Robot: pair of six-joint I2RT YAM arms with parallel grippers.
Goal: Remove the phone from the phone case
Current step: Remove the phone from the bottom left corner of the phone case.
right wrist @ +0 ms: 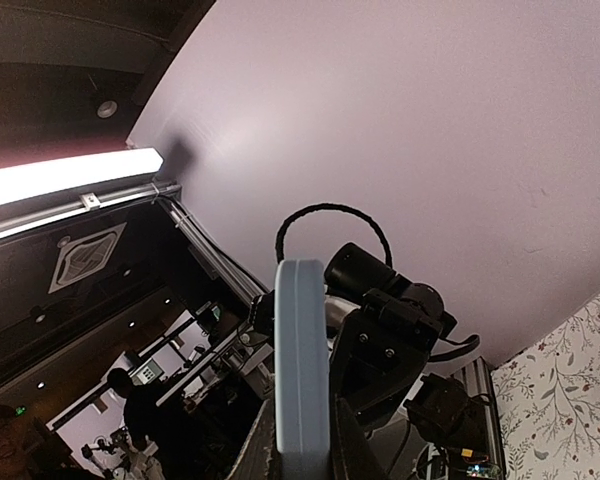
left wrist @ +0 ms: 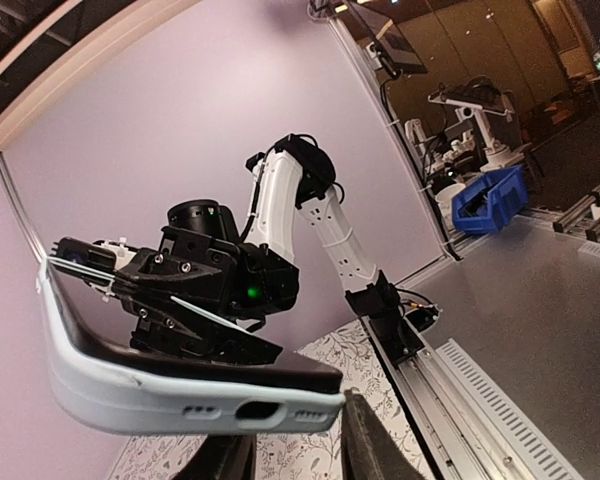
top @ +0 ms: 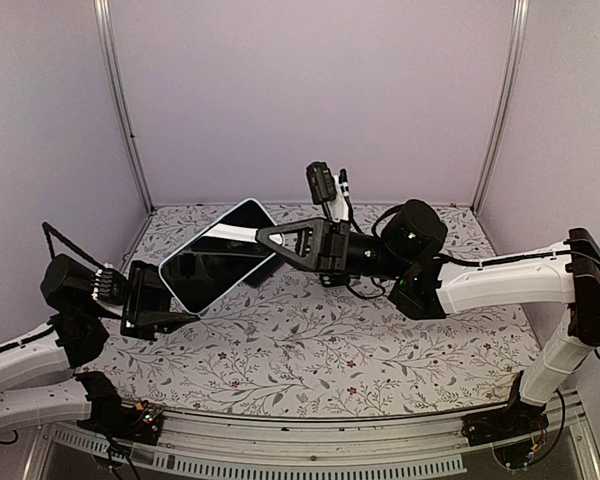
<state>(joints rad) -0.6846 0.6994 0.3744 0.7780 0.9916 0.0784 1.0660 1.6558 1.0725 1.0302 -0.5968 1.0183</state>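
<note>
Lilac walls [top: 310, 90] close in a floral-print surface [top: 310, 350], and both arms reach in over it from the near edge. Between them, lifted clear of the surface, hangs the phone [top: 215, 268], its dark screen facing up and tilted. It lies toward 10 o'clock from the middle of the surface. From where I stand it sits inside its pale blue phone case [left wrist: 160, 395], whose rim frames the glass on every side I can see.

The right pincer [top: 267, 243] comes in at the phone's 2 o'clock corner and is clamped tight on the phone case there. Its own camera shows the blue case edge-on, upright between the dark fingers.

The left pincer [top: 178, 305] meets the opposite corner, at about 8 o'clock. Its wrist camera shows the bottom edge of the case, charging port and all, lying just above its two black fingers [left wrist: 372, 450]. They are open, not pinching the case.

Off past the surface's metal rail, a blue bin [left wrist: 490, 195] sits on a grey bench.
</note>
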